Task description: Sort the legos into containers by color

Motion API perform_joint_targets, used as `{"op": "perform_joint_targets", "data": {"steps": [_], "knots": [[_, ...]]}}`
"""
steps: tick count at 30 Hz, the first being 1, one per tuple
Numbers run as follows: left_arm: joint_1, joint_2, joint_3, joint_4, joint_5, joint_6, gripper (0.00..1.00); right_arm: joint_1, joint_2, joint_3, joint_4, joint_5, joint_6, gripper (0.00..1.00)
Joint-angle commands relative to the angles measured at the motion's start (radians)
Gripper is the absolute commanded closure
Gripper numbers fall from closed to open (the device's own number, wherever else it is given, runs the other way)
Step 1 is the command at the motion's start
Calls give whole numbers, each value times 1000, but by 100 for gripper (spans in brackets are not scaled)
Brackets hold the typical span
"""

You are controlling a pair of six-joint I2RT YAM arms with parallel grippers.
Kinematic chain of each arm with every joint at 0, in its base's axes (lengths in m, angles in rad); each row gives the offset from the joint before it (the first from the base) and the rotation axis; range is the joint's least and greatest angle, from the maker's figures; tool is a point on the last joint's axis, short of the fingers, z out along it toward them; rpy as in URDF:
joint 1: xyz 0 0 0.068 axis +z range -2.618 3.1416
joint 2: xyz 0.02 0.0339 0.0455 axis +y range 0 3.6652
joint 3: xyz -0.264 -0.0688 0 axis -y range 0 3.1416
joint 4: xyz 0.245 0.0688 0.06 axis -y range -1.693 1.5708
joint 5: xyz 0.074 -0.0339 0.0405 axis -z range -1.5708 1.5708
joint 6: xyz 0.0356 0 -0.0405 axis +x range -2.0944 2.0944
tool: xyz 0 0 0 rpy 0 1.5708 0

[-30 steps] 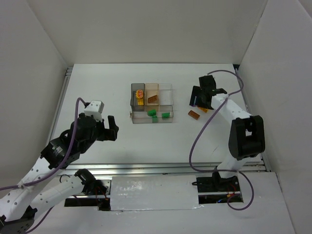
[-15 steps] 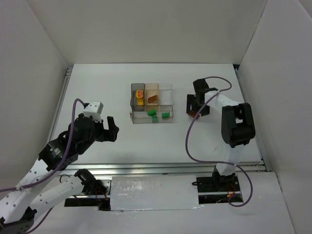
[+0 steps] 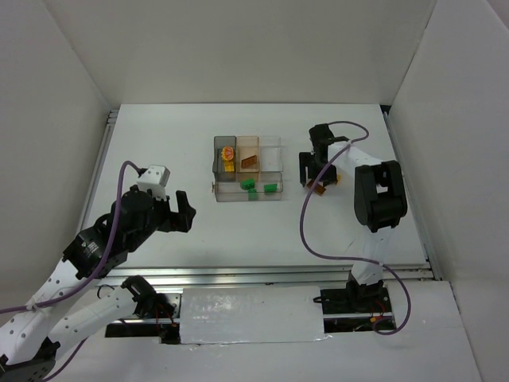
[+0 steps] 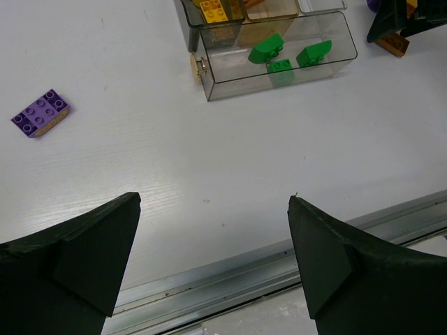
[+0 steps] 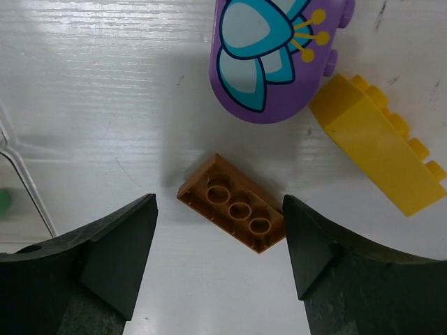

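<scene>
The clear divided tray [image 3: 216, 193] holds green bricks [image 3: 271, 188] in its long compartment, a yellow brick [image 3: 229, 165] in the grey one and an orange-brown brick [image 3: 249, 161] in the tan one. My right gripper [image 3: 316, 177] is open, low over the table to the right of the tray. In the right wrist view its jaws [image 5: 218, 209] straddle an upside-down orange-brown brick [image 5: 234, 213] without touching it. A purple brick with a butterfly picture [image 5: 276, 56] and a yellow brick [image 5: 380, 153] lie just beyond. My left gripper [image 3: 181, 211] is open and empty [image 4: 214, 197].
A purple brick [image 4: 40, 112] lies alone on the table left of the tray [image 4: 279, 84]; the top view does not show it. The tray's corner [image 5: 21, 185] is close to the right gripper's left finger. A metal rail [image 4: 244, 269] runs along the near table edge.
My right gripper has swung left and down from beside the loose bricks until it stands over the orange-brown brick. The left arm has barely moved.
</scene>
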Motion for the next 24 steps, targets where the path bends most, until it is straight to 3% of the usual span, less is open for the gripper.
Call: {"op": "perform_joint_targets", "data": {"steps": [1,8,11,19,22,24], "knots": [[4,-10,-8,50,13,25,1,5,29,70,-69,-37,-7,21],[4,-21,-9,53,16,28,1,20,44,80,-102,-45,2,26],[4,-22,-9,50,16,28,0,25,50,89,-117,-34,14,32],[3,-32,-9,53,18,28,0,37,57,101,-139,10,36,66],[4,-36,-9,53,18,28,1,45,64,113,-158,30,46,66],[4,-38,-9,53,18,28,0,46,77,132,-178,37,51,55]]}}
